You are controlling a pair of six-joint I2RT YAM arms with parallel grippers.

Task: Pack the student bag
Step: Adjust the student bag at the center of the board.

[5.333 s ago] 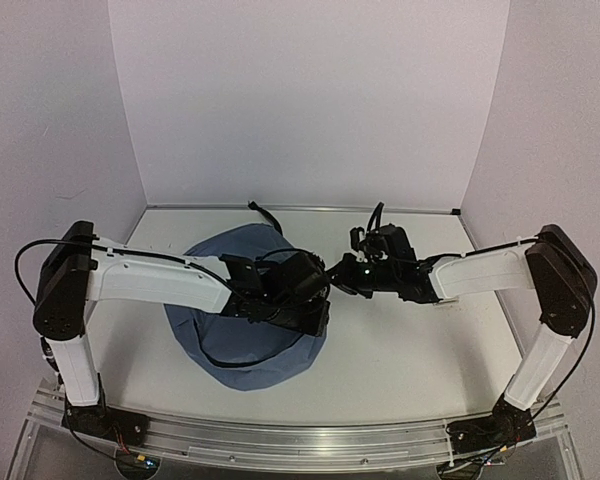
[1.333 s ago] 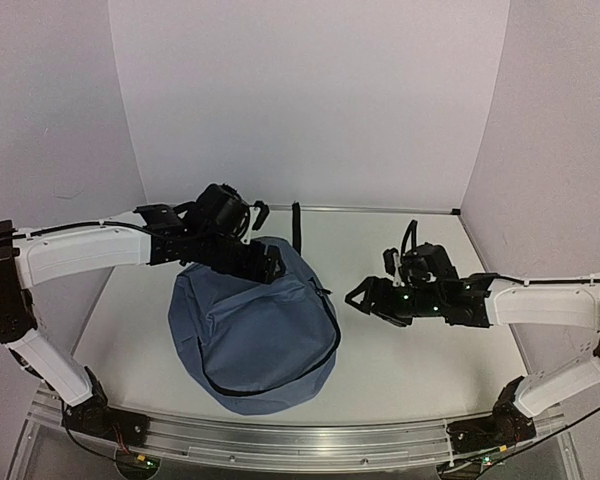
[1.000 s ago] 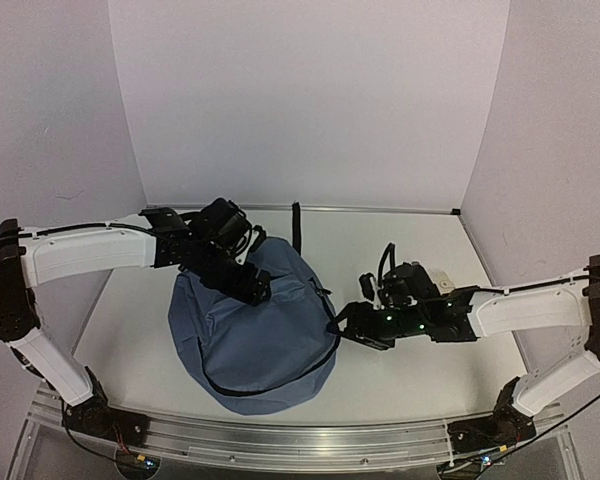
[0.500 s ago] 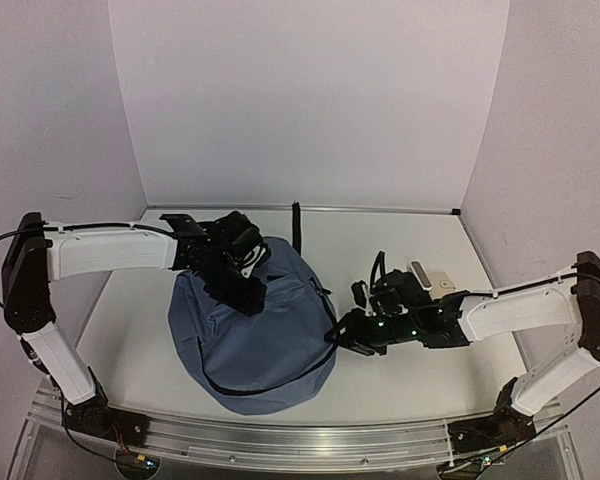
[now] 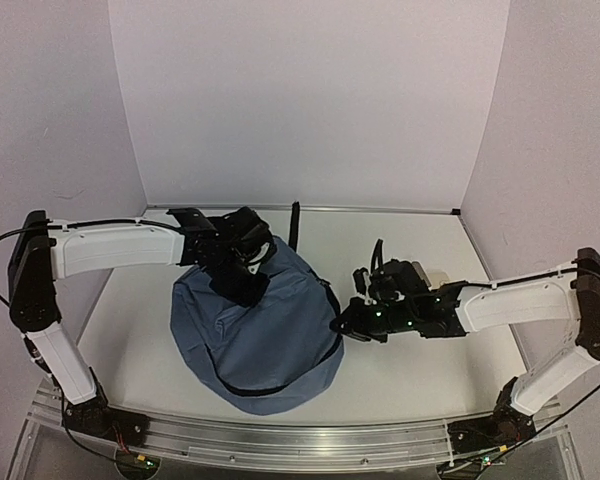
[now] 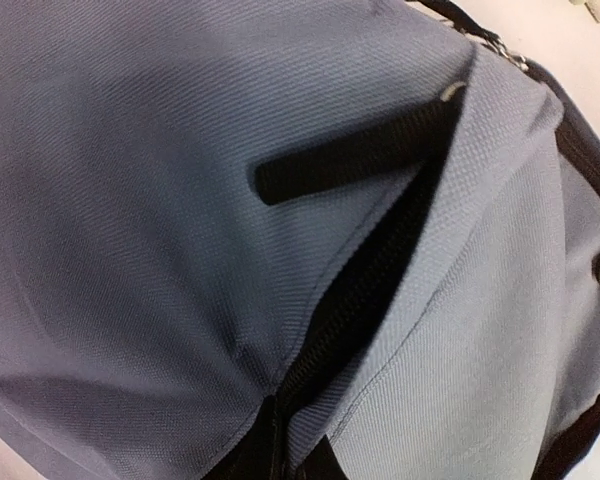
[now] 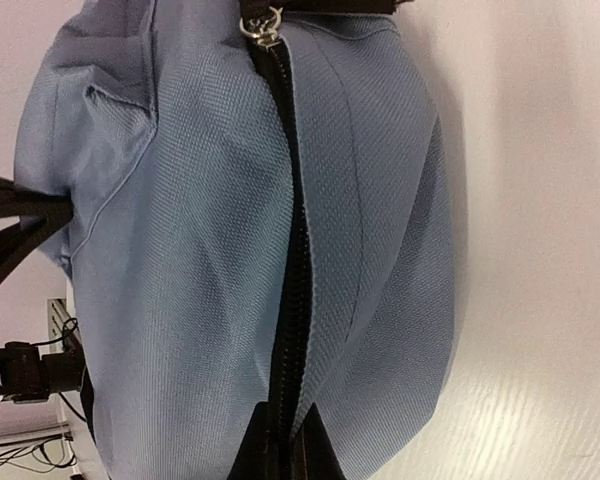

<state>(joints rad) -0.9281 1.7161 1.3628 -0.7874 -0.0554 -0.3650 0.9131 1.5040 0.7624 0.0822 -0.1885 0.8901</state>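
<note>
The student bag (image 5: 260, 340), a slate-blue backpack, lies on the table left of centre. My left gripper (image 5: 248, 290) rests on its upper back part. In the left wrist view the left gripper (image 6: 280, 462) is shut, pinching the bag's fabric (image 6: 130, 200) at the black zipper line, below a black pull tab (image 6: 350, 158). My right gripper (image 5: 340, 328) is at the bag's right edge. The right wrist view shows the right gripper (image 7: 280, 458) shut on the zipper seam of the bag (image 7: 180, 250), with a metal zipper slider (image 7: 261, 25) at the far end.
A black strap (image 5: 293, 222) sticks out behind the bag toward the back wall. Bare table (image 5: 420, 250) lies right of the bag. White walls close off the back and both sides.
Both grippers have closed on the bag. The right arm slid left to the bag's right edge, and the left gripper came down onto its top. The bag's fabric has bulged slightly.
</note>
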